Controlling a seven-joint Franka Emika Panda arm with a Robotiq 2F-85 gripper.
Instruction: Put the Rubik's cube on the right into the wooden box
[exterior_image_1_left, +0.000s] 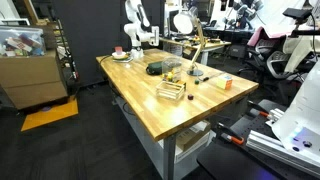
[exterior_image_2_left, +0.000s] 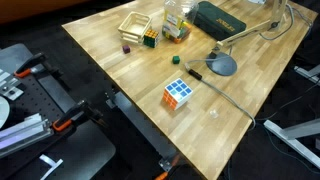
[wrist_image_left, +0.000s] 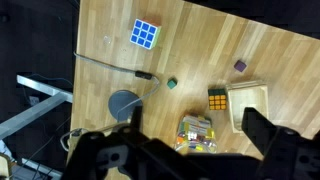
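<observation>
The Rubik's cube (wrist_image_left: 145, 34) lies alone on the wooden table, in the open part near an edge. It shows blue and white on top in the wrist view and in an exterior view (exterior_image_2_left: 179, 95), and orange-red in an exterior view (exterior_image_1_left: 226, 84). The wooden box (wrist_image_left: 250, 103) is a low pale crate, also seen in both exterior views (exterior_image_2_left: 135, 27) (exterior_image_1_left: 171, 92), and looks empty. My gripper (wrist_image_left: 190, 150) shows in the wrist view and at the top edge of an exterior view. It is open and empty, high above the table, over the open table between the cube and the box.
A second, smaller cube (wrist_image_left: 217, 100) sits beside the box. A clear tub of small cubes (wrist_image_left: 197, 132), a green piece (wrist_image_left: 171, 83), a small dark object (wrist_image_left: 240, 66), a lamp base (wrist_image_left: 124, 104) with its cable, and a dark green case (exterior_image_2_left: 222, 18) share the table.
</observation>
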